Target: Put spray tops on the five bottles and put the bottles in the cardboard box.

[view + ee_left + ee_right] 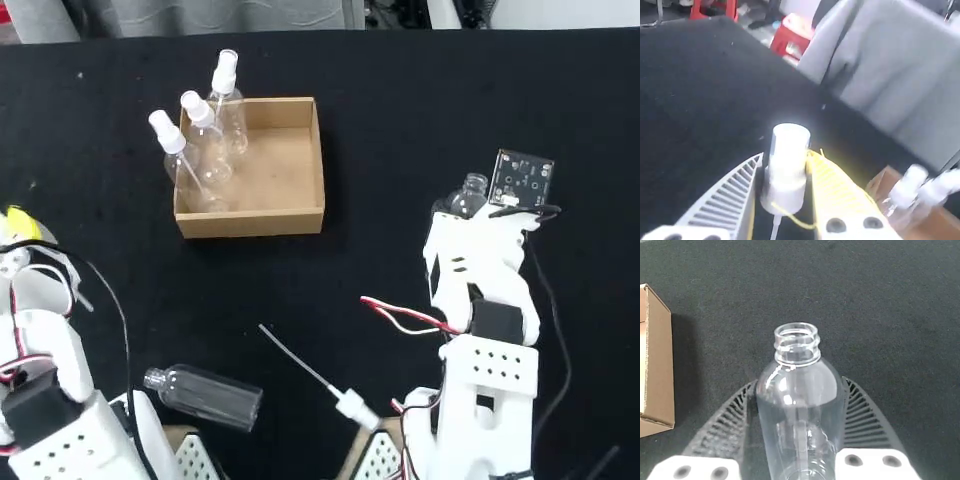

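Over on the left, the left gripper [785, 160] pinches a white spray top [788, 150] by its collar, the arm sitting at the table's left edge. The top looks light and rigid, so the collar seems the place to hold. Three capped bottles [205, 150] stand in the cardboard box [250, 220]. A bare bottle [205, 395] lies near the front, a loose spray top [352, 405] near it. On the right, the right gripper [799, 385] clamps an open-necked bottle [800, 410] around its body, arm stretched forward. It is thin, slick plastic that I'd guess dents if squeezed.
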Robot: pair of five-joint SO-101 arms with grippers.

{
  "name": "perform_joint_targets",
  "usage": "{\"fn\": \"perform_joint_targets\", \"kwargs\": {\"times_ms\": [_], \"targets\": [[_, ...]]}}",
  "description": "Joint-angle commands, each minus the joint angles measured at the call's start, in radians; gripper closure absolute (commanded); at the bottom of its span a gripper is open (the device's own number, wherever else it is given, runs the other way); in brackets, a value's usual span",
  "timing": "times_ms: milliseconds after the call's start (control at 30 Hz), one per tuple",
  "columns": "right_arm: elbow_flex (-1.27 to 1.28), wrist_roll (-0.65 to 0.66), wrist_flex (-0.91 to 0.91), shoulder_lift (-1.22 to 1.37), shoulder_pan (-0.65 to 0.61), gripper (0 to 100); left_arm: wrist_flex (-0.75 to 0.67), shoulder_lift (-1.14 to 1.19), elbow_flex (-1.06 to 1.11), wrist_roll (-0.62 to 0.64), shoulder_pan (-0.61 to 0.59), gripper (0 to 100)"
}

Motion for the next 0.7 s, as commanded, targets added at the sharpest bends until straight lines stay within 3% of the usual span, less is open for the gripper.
{"fn": "perform_joint_targets", "kwargs": {"times_ms": [0,667], "targets": [[-0.005,0.011,-0.029,-0.035,0.018,88.4,-0.054,-0.054,-0.056,0.120,-0.004,97],[0.010,0.009,-0.048,-0.035,-0.008,88.5,-0.149,-0.242,-0.035,0.390,0.004,97]]}}
